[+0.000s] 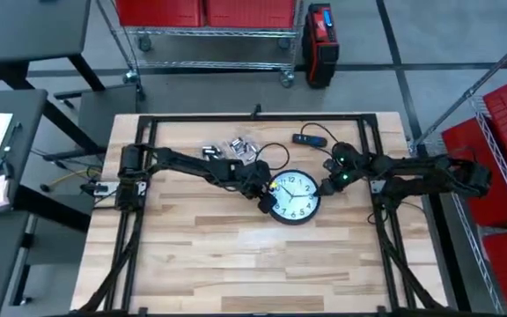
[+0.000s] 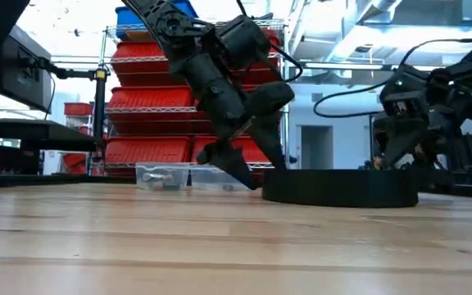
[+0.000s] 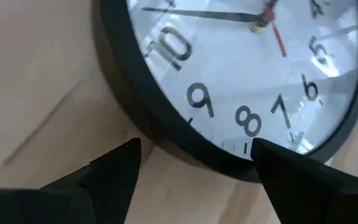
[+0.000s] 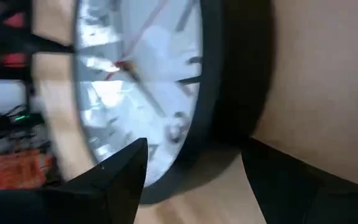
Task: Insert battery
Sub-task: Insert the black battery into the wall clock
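A round black-rimmed wall clock (image 1: 293,195) lies face up in the middle of the table. My left gripper (image 1: 267,195) is open at the clock's left rim. In the left wrist view (image 3: 194,149) one finger stands over the rim near the 8 and the other over the bare wood outside it. My right gripper (image 1: 324,187) is open at the clock's right rim. In the right wrist view (image 4: 194,149) one finger is over the glass and one outside the rim. I cannot make out a battery. My left gripper straddles the clock's rim (image 3: 185,146) slanting down from the table's left; whether a finger touches the rim I cannot tell. My right gripper straddles the rim (image 4: 229,118) from the table's right; I cannot tell whether it touches either.
Small clear packs (image 1: 231,148) holding dark and silver pieces lie beyond the clock, toward the far edge. A black device (image 1: 309,139) with a cable lies at the far side. Black frame rails (image 1: 377,158) border the table. Bare wood spreads toward the near edge.
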{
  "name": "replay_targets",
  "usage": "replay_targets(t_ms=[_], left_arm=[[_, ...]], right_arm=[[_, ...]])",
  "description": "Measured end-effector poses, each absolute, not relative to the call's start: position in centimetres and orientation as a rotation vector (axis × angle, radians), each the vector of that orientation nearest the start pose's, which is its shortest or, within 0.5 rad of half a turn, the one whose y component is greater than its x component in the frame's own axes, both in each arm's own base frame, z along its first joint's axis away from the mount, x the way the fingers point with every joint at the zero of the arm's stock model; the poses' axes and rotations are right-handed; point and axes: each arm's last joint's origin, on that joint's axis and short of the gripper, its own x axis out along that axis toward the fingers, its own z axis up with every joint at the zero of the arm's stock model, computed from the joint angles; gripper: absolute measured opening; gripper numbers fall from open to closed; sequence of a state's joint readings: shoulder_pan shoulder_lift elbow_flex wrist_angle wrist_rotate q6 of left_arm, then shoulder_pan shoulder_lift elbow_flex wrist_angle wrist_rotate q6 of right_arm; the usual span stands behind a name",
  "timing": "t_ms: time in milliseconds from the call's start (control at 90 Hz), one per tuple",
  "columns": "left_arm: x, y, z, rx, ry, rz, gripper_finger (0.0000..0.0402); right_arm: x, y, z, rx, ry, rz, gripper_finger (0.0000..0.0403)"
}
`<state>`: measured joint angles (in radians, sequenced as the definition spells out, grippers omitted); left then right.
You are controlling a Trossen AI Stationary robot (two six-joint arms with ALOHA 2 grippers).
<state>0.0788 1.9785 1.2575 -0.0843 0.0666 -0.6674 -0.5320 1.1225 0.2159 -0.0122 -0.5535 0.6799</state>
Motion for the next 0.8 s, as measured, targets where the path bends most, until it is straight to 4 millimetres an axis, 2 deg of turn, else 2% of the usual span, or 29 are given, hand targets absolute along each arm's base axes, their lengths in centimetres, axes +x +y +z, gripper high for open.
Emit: replay_targets(t_ms=[222,322,489,800], left_arm=[[41.4,3.1,15.9,-0.665,0.773,0.278,0.0288],[41.3,3.0,15.8,-0.664,0.781,0.282,0.0288],[41.4,2.8,14.6,-0.672,0.829,0.276,0.0288],[41.7,2.1,14.3,-0.652,0.819,0.241,0.0288]], right_arm=[[15.1,-5.8,10.1,1.157,0.753,-0.248,0.0249],[15.5,-5.8,10.3,1.178,0.706,-0.228,0.0249],[16.2,-6.0,11.2,1.227,0.599,-0.157,0.0249],[16.1,-5.0,11.2,1.294,0.700,-0.021,0.0249]])
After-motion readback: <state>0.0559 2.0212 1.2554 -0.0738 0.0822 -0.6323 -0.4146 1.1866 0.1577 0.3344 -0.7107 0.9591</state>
